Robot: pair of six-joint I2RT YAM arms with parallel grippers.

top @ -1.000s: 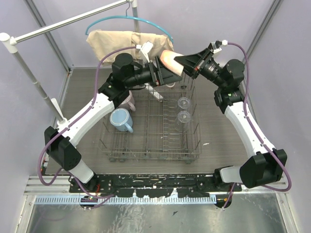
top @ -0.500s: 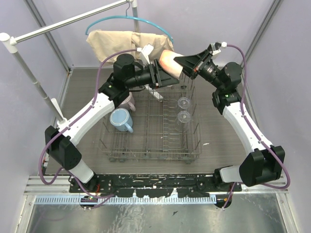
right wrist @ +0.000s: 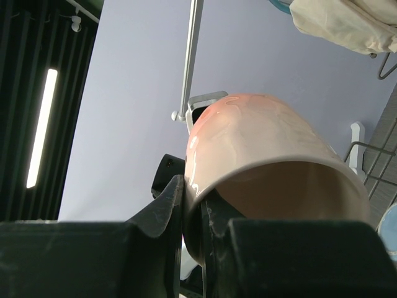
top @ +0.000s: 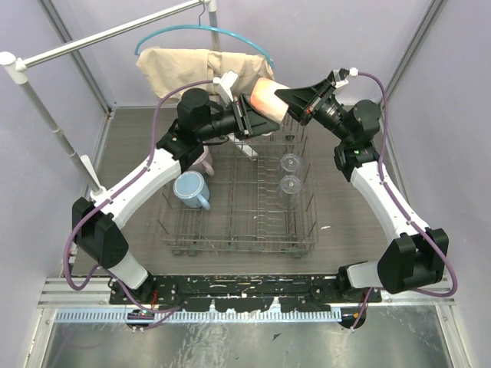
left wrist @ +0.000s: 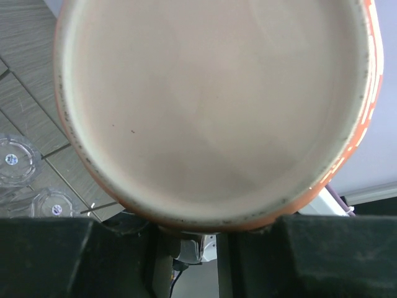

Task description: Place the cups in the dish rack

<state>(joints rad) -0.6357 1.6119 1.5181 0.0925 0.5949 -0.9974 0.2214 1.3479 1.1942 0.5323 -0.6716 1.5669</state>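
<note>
A peach-orange mug (top: 265, 96) hangs in the air above the far end of the grey wire dish rack (top: 238, 247). My right gripper (top: 288, 98) is shut on its rim, with the wall pinched between the fingers (right wrist: 177, 205). From the other side my left gripper (top: 249, 115) is shut on the mug; in the left wrist view the mug (left wrist: 211, 105) fills the frame and rests between both fingers. Two clear tumblers (top: 290, 162) (top: 290, 185) stand in the rack. In the left part of the rack are a light blue mug (top: 189, 188) and a mauve-pink mug (top: 204, 157), which my left arm partly hides.
A teal hanger with a beige cloth (top: 196, 65) hangs from a rail behind the rack. A white pole (top: 46, 107) slants along the left side. Purple walls close in the grey floor.
My left gripper's jaws have closed in on the peach-orange mug, and that arm has shifted slightly left. The right gripper has kept its hold on the rim.
</note>
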